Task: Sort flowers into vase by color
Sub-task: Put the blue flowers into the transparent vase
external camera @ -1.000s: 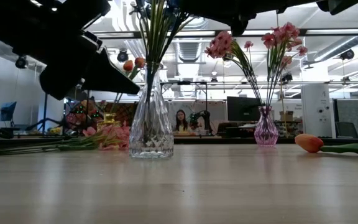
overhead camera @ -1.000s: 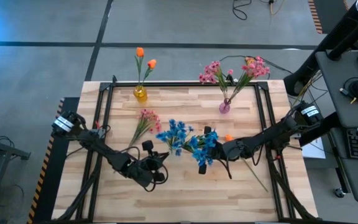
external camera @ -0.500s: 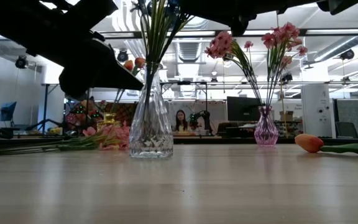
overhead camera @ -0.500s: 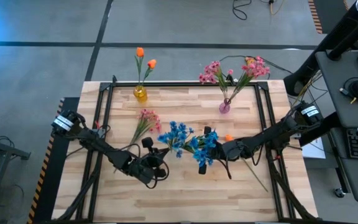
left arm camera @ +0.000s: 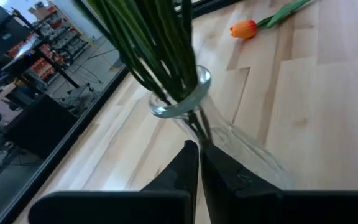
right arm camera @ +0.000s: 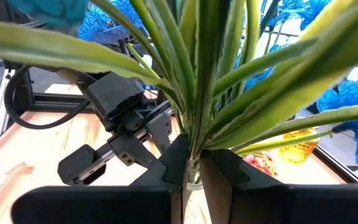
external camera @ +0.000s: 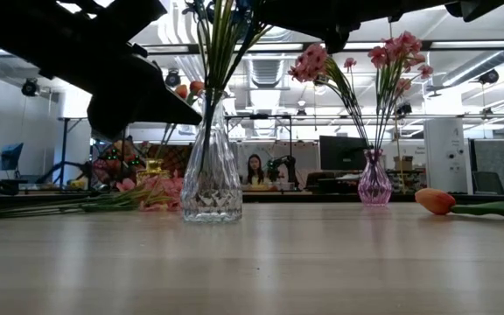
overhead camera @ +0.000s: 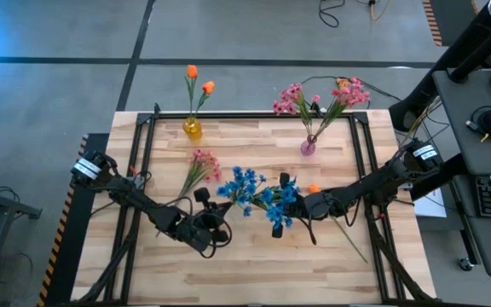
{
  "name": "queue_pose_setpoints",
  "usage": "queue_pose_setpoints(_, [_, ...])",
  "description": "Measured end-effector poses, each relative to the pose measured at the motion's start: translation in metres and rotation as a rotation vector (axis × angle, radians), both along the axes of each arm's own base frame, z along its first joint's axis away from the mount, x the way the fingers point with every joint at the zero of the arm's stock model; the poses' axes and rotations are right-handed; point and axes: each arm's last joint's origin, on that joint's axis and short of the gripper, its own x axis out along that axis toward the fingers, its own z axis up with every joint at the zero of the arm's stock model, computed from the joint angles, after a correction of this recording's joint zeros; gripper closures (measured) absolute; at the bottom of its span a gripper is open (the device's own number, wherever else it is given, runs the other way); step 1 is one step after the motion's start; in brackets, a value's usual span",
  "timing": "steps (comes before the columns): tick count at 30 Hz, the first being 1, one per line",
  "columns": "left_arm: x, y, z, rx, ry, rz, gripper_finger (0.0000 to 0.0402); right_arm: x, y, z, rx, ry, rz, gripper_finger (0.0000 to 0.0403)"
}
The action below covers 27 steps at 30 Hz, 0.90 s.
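Now the right gripper is clamped on the blue flowers' stems above the clear vase; the left gripper, pinched together, crowds it — a nudge could topple it.

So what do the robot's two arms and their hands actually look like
Both arms are dark, nearly black, jointed tubes. Each carries a white label with dark marks near its base, and thin black cables trail alongside. The left hand has two slim, tapered black fingers; the right hand has similar flat, matte black fingers.
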Motion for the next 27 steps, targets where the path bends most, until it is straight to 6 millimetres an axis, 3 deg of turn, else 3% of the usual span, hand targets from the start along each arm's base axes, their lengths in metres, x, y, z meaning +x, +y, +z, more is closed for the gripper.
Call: queue_pose_setpoints(27, [0.002,0.003,0.000,-0.020,0.011,-0.015,0.0400,0.015,0.006,0.023,0.038,0.124,-0.011,0.0374])
